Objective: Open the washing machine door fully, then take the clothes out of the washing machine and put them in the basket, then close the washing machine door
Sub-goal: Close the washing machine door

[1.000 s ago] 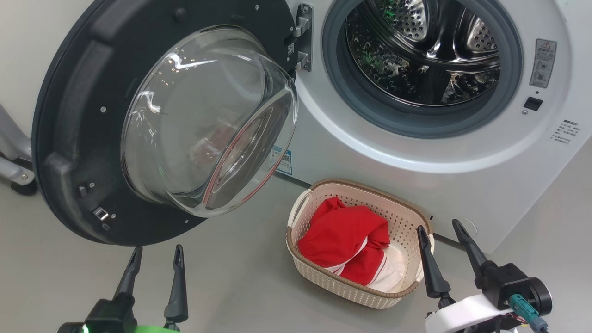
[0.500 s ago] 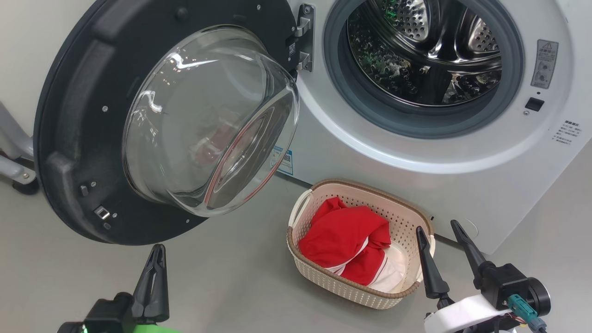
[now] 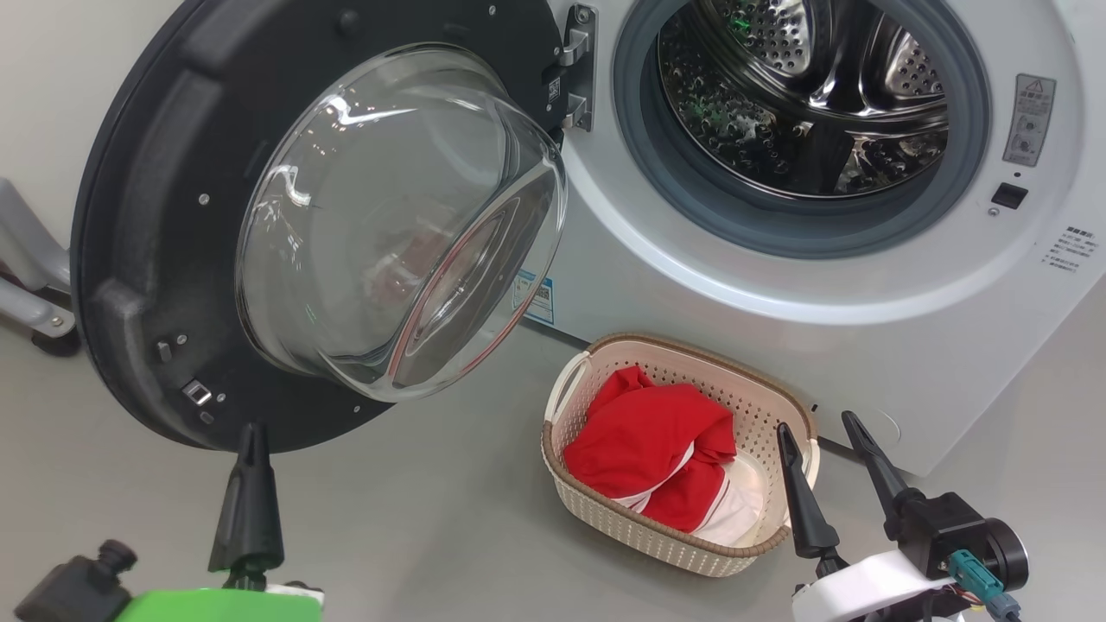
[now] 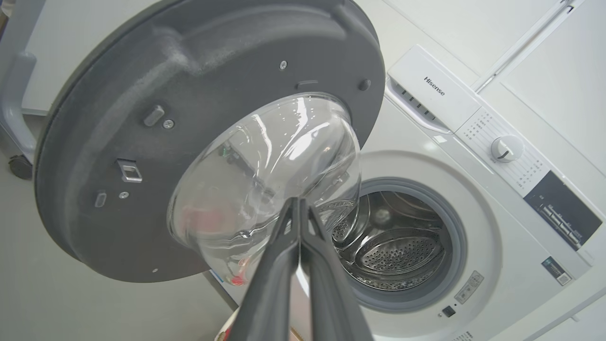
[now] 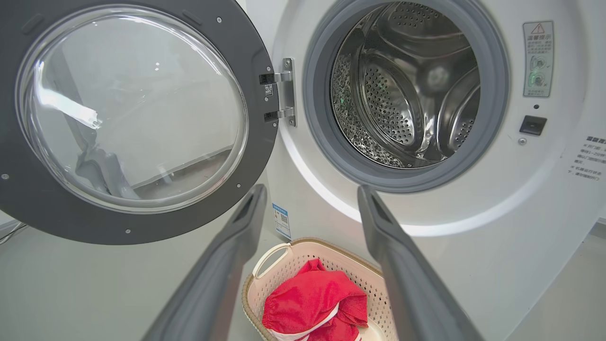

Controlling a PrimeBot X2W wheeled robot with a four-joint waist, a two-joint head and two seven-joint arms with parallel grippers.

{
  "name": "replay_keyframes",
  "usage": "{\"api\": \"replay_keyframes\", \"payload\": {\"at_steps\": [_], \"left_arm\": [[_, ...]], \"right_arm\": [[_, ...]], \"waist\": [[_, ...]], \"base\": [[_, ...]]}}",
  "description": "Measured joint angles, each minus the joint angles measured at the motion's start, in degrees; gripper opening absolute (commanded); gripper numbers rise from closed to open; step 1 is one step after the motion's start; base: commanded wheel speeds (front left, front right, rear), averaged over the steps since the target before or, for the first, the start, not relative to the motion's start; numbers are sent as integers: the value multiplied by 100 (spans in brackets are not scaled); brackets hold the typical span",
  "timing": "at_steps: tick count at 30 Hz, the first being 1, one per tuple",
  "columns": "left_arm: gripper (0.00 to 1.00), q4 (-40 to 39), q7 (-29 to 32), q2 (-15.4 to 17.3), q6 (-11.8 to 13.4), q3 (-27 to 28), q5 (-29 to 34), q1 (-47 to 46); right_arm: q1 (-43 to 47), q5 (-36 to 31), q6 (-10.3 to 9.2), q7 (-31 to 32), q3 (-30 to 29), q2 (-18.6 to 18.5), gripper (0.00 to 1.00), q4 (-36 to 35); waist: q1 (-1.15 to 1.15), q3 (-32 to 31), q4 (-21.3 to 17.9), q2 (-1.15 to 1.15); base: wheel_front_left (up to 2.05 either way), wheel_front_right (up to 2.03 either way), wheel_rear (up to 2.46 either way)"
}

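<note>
The washing machine (image 3: 778,285) stands open, its steel drum (image 3: 804,95) bare inside. Its door (image 3: 155,225) hangs swung out to the left on the hinge, the glass bowl (image 3: 397,225) bulging toward me. On the floor in front sits the basket (image 3: 691,536) with the red and white clothes (image 3: 648,449) in it. My left gripper (image 3: 251,432) is shut and empty, its tip in front of the door's lower rim; the left wrist view has the fingers (image 4: 284,265) pressed together before the glass bowl (image 4: 265,170). My right gripper (image 3: 816,428) stands open beside the basket's right end, empty.
Grey floor (image 3: 432,536) lies in front of the machine. A white metal frame on castors (image 3: 34,302) stands behind the door at the far left. The door's latch (image 3: 196,393) sits on its lower left rim. The detergent drawer and dial (image 4: 506,148) are on top.
My left gripper has shut from open, turned, and risen so its tip is in front of the door's lower rim. The view has shifted slightly. The right gripper has stayed put.
</note>
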Motion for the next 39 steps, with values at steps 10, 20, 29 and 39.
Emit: {"api": "replay_keyframes", "payload": {"at_steps": [10, 20, 29, 39], "left_arm": [[0, -669, -179, -7, -374, 550, -2428, -1], [0, -892, -204, -20, -546, 1541, -3478, -13], [0, -282, 220, 608, -506, 2591, -4473, -361], [0, 749, 735, 1150, -204, 3145, -5444, -930]], "right_arm": [[-1, 0, -1, 0, 0, 1, 100, -1], [-4, -10, -7, 0, -11, 0, 100, -54], [-27, -76, -8, 0, -41, -52, 100, -90], [-143, -163, 1, 52, 36, -122, 100, -130]], "waist": [[0, 45, 21, 0], [0, 130, 55, 0], [0, 263, 99, 0], [0, 435, 47, 0]], "base": [[0, 0, 0], [0, 0, 0], [0, 0, 0], [0, 0, 0]]}}
